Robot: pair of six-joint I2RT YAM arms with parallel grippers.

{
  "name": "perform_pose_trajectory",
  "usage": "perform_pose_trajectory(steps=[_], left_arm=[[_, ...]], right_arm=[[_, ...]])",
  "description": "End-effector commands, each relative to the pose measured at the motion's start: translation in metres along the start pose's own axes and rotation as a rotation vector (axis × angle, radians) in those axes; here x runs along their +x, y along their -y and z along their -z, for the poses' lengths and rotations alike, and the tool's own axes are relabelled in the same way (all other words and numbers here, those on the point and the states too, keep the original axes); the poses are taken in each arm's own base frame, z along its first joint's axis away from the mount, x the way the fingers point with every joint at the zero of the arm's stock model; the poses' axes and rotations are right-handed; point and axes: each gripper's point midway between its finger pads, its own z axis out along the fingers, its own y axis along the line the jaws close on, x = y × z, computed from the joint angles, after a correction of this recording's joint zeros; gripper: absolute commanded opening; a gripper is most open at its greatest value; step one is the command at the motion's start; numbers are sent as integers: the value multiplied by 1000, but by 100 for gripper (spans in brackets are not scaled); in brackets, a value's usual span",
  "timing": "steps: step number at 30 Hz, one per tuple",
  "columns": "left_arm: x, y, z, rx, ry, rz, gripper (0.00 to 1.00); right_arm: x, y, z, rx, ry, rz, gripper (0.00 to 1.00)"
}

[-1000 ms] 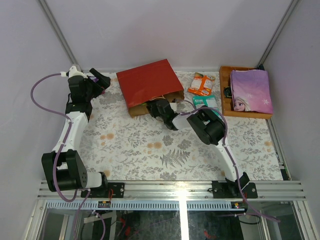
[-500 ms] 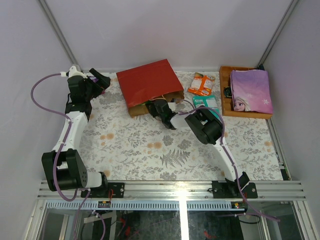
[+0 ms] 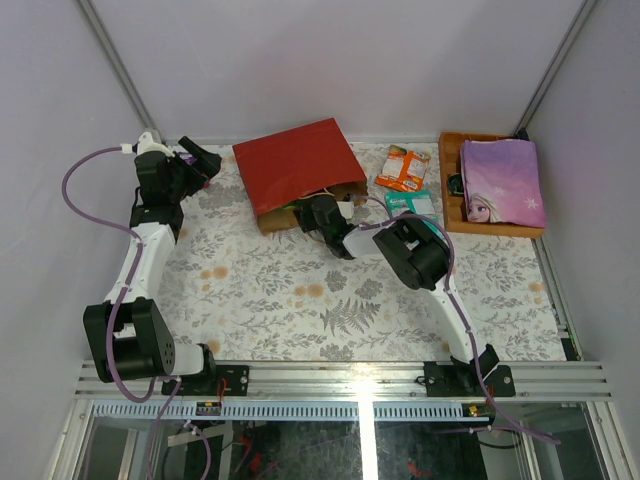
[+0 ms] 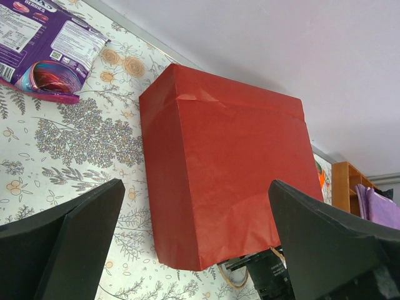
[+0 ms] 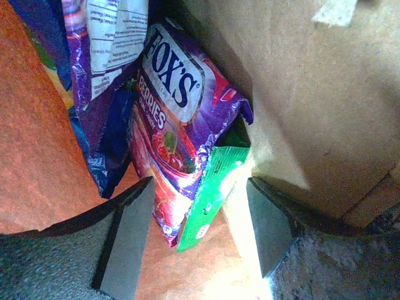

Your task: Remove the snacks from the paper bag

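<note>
Now | right gripper inside paper bag, jaws apart | left gripper aloft, jaws apart

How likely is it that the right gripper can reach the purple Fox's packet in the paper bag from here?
Probably yes. The right gripper is open at the mouth of the paper bag, fingers either side of the purple Fox's packet; nothing blocks it, though a green packet lies against it.

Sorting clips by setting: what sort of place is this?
Probably a lab robot cell: plain white enclosure walls, a metal mounting rail, and a floral-cloth table holding a red paper bag.
</note>
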Motion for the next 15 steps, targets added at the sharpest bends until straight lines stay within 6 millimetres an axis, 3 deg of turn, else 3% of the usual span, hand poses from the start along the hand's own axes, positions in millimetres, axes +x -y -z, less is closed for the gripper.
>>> perform_pose_trajectory(steps=[1, 5, 12, 15], left_arm=[[-11, 7, -1, 36, 41, -5, 100], [-11, 7, -1, 36, 43, -6, 100], [-10, 5, -3, 33, 40, -6, 100], [-9, 5, -3, 32, 38, -5, 100]], right_arm=[[-14, 37, 2, 116, 61, 26, 69], [-14, 35, -5, 126, 48, 23, 67], [-12, 37, -12, 144, 49, 13, 48], [-10, 38, -16, 145, 46, 11, 44]])
